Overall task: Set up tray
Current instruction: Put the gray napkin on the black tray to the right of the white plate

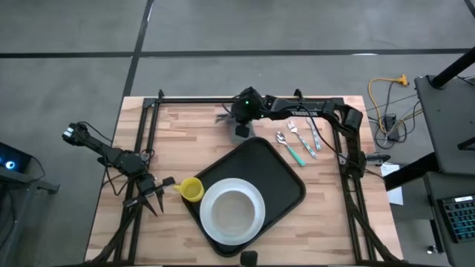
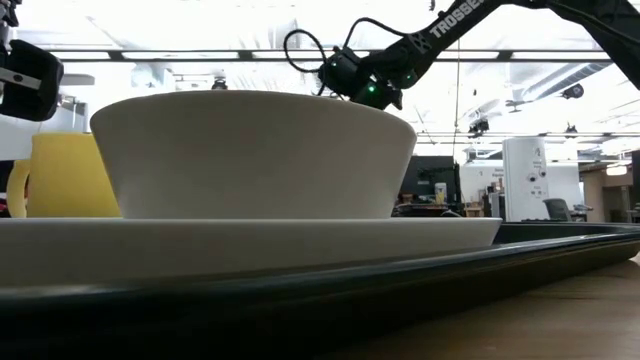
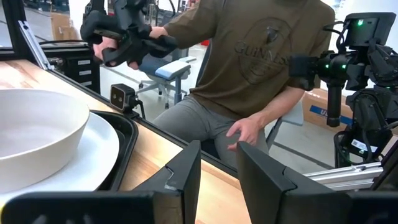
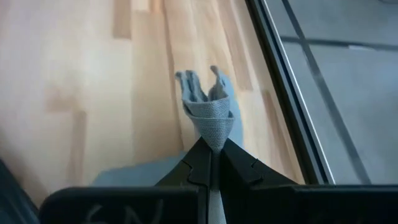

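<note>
1. My right gripper (image 4: 211, 163) is at the far edge of the desk (image 1: 178, 141), jaws pressed together on a pinch of grey cloth (image 4: 208, 112). I hold it by a fold so it hangs clear of the wood and can travel.
2. The tray (image 1: 286, 178) lies near the middle of the desk, set at an angle. A white plate (image 1: 256, 222) sits on its near half with a white bowl (image 1: 231, 204) on top, so the far half is bare; my guess is the cloth goes there.
3. My left gripper (image 1: 152, 194) waits near the desk's left side, jaws apart and holding nothing, just beside a yellow cup (image 1: 191, 190) that rests at the tray's left rim.
4. The cutlery (image 1: 300, 139), a teal-handled spoon and forks, lies on the desk beside the tray's far right edge, not yet loaded, within my right arm's reach.
5. Writing: my arm (image 2: 440, 30) in the low view reads "TROSSEN" in white letters. Beyond the desk a person (image 3: 249, 68) sits in an olive shirt printed with what looks like "GUINNESS". I cannot read any other label.
</note>
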